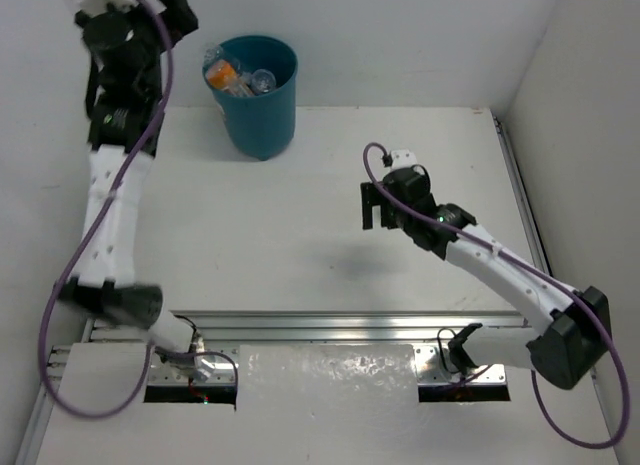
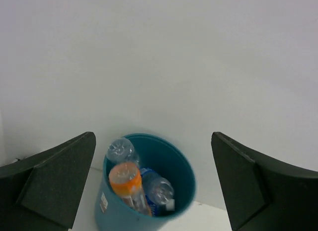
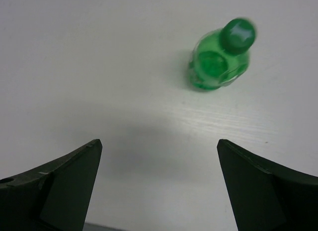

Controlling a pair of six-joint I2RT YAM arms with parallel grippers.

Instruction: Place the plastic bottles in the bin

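Left claw [image 2: 152, 137] hung spread, empty, high beside teal bin [image 2: 180, 167], far left; bottles [image 2: 126, 180] lay inside. Right claw [image 3: 159, 142] gaped, empty, over tabletop [image 3: 89, 62]; green bottle [image 3: 218, 59] stood upright just beyond. Likely last pickup: you'd need to advance, straddle, clench.

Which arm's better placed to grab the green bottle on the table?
Right. The right tool, open, hangs over the table with the upright green bottle just ahead, slightly right of centre in its wrist view. The left tool, also open, is raised by the bin, away at the far left.
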